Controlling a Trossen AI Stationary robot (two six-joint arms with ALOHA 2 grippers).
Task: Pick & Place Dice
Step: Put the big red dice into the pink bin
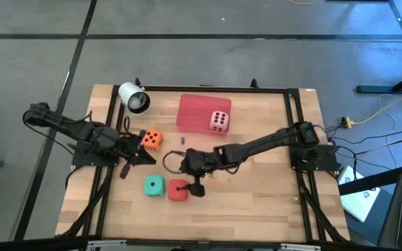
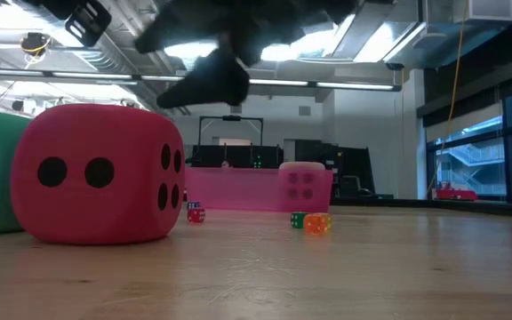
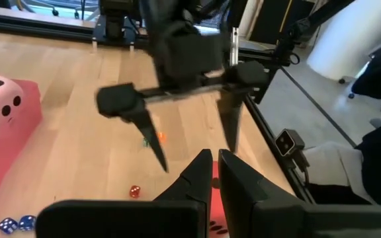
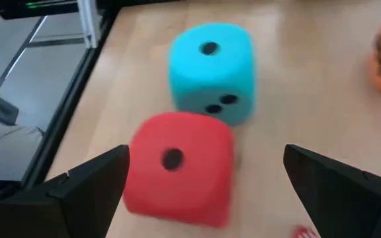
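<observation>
The red die (image 1: 178,190) sits on the table beside the teal die (image 1: 153,185) — the right gripper (image 1: 195,189) hangs over it, jaws spread wide, evidently lined up to grasp. The left gripper (image 1: 125,169) waits near the orange die (image 1: 151,139), jaws pressed together, holding nothing.

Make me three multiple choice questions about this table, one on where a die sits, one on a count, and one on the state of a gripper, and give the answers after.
1. Where is the pale pink die?
A. On the pink tray
B. Beside the teal die
C. In the left gripper

2. How many big soft dice are on the table?
A. Two
B. Three
C. Four

3. How does the right gripper stand?
A. Shut on the orange die
B. Open over the red die
C. Shut and parked at the table's edge

Answers:
1 A, it sits on the tray at the table's far side.
2 C, pink, orange die, teal die and red.
3 B, its fingers stand apart on either side of the red die.
</observation>
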